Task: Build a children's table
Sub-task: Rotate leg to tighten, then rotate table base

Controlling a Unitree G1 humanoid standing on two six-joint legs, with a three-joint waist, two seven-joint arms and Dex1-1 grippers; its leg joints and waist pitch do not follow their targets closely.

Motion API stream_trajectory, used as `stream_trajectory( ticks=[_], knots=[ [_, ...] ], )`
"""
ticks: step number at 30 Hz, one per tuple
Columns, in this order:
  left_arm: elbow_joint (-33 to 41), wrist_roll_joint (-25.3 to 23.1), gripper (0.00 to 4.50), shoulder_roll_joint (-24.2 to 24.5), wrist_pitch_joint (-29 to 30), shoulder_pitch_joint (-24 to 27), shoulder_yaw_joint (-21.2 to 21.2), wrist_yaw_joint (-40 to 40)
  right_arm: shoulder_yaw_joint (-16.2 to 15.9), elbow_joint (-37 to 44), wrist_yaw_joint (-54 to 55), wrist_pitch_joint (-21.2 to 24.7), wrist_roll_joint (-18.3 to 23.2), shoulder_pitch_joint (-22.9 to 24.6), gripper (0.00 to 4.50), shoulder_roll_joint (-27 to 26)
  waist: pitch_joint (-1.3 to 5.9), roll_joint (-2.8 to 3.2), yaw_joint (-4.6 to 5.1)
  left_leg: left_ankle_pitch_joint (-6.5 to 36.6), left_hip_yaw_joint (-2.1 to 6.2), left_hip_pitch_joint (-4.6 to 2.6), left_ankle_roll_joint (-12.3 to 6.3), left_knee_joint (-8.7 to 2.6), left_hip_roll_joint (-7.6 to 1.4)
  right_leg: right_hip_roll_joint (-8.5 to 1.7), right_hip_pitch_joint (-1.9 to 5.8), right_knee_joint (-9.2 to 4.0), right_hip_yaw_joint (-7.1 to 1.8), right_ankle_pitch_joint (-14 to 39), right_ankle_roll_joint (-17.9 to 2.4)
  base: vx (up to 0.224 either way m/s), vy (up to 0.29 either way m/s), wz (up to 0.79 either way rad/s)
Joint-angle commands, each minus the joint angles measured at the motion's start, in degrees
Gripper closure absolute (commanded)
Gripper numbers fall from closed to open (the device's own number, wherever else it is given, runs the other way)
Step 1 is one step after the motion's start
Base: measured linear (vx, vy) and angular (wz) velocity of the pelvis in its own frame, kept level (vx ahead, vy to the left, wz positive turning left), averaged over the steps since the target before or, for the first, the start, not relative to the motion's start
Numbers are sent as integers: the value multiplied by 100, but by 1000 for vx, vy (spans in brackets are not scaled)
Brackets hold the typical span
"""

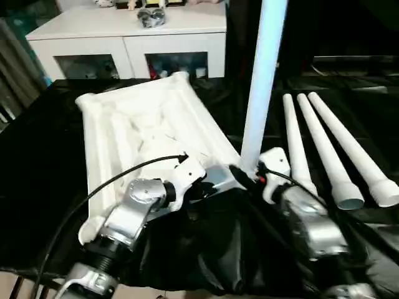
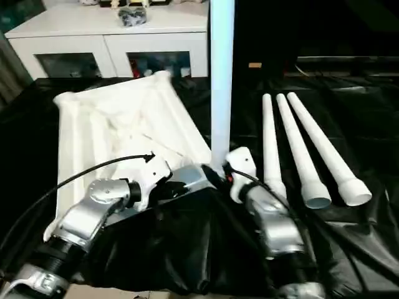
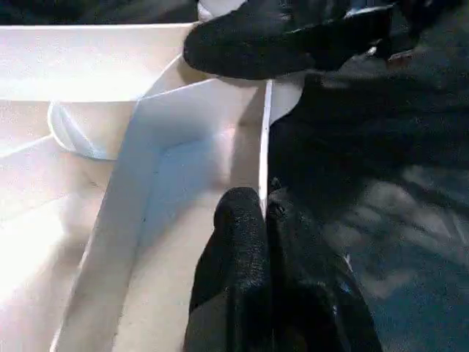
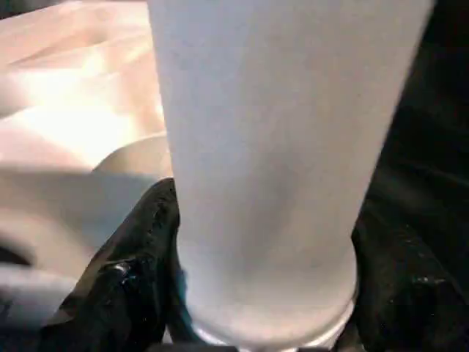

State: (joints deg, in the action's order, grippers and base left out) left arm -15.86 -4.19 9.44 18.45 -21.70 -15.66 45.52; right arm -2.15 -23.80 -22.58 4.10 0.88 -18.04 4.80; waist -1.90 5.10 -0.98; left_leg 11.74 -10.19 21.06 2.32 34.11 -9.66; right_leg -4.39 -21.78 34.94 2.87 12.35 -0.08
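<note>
The left gripper (image 3: 267, 220) is pinched tight on the thin near rim of the upturned tabletop (image 1: 143, 124), one finger on each side of the wall. Just beside it, the right gripper (image 4: 256, 293) clasps an upright leg (image 1: 262, 81) between its jaws, at the tabletop's near corner. Beyond the right gripper, three spare legs (image 1: 330, 149) lie side by side on the black cloth (image 1: 206, 249). Farthest off stands a white cabinet (image 1: 124, 37)

Left gripper (image 3: 265, 220) pinched closed; right gripper (image 4: 256, 279) fingers spread, both forearms angled inward.
</note>
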Motion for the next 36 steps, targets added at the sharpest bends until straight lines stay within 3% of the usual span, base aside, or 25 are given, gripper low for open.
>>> stream_trajectory(
  ticks=[1,3,6,11,13,15,19,24,26,28,29,31,33,35,36],
  knots=[
    [197,101,450,-364,3,-80,-230,-211,-598,-313,-200,183,61,80,108,-499,209,-63,-8,1670,182,-12,-64,-523,-327,-417,140,-567,-251,1907,-1007,0,0,0],
    [272,134,450,-370,29,-31,-235,-203,-493,-329,-154,210,116,37,106,-480,223,-55,3,1572,172,-1,-135,-513,-334,-403,151,-537,-257,1475,-1102,0,0,0],
    [338,143,450,-326,82,8,-278,-180,-419,-397,-64,82,35,-22,65,-421,233,-36,4,1418,164,17,-203,-498,-322,-403,178,-504,-248,1114,-1203,0,0,0],
    [399,84,450,-310,113,71,-261,-212,-304,-305,151,-41,-112,-32,55,-281,222,-39,11,1487,152,3,-202,-497,-322,-399,174,-520,-247,1192,-1225,0,0,0],
    [400,82,450,-317,127,78,-218,-255,-185,114,172,11,-74,121,55,-97,215,-51,4,1488,157,6,-203,-506,-330,-394,188,-524,-252,1220,-1181,0,0,0],
    [387,63,450,-319,114,64,-187,-336,-77,630,69,133,28,381,55,100,240,-56,-34,1324,143,-22,-250,-484,-340,-383,174,-510,-264,960,-1178,0,0,0],
    [351,44,450,-300,81,49,-164,-448,3,1275,-56,303,86,767,55,336,273,-41,-120,764,147,19,-472,-443,-338,-399,220,-438,-245,213,-1249,0,0,0],
    [364,65,450,-307,-39,54,-113,-510,124,1954,-157,588,206,1142,55,501,243,-67,-140,945,145,27,-519,-457,-337,-405,220,-488,-239,614,-1181,0,0,0],
    [410,186,450,-369,-46,44,47,-604,123,2432,-282,814,326,1399,55,673,234,-90,-161,1066,141,5,-464,-461,-345,-403,202,-524,-252,985,-1074,0,0,0],
    [498,322,450,-406,-28,41,225,-679,106,2831,-397,1010,382,1625,55,824,242,-87,-157,974,149,27,-471,-457,-339,-408,208,-514,-248,950,-1053,0,0,0],
    [544,367,406,-393,-42,45,303,-707,113,3042,-466,1131,452,1737,50,888,237,-110,-151,910,153,49,-486,-452,-330,-404,227,-504,-246,881,-1045,0,0,0],
    [628,440,395,-337,-36,74,437,-738,114,3384,-537,1317,541,1913,50,993,261,-112,-157,688,156,57,-551,-421,-324,-399,233,-465,-244,551,-1067,0,0,0],
    [735,516,392,-237,14,121,651,-815,91,3702,-622,1513,615,2068,50,1103,301,-122,-163,314,159,77,-723,-364,-328,-390,240,-392,-228,-177,-1220,0,0,0],
    [891,598,367,-140,174,164,909,-939,81,3870,-645,1634,649,2155,50,1128,279,-138,-147,322,146,92,-833,-359,-309,-398,231,-390,-210,-234,-1275,0,0,0],
    [1060,642,367,-10,305,198,1195,-1065,40,3921,-607,1731,631,2181,50,1124,274,-138,-142,407,142,74,-838,-362,-306,-397,221,-409,-204,-5,-1284,0,0,0]
  ],
)
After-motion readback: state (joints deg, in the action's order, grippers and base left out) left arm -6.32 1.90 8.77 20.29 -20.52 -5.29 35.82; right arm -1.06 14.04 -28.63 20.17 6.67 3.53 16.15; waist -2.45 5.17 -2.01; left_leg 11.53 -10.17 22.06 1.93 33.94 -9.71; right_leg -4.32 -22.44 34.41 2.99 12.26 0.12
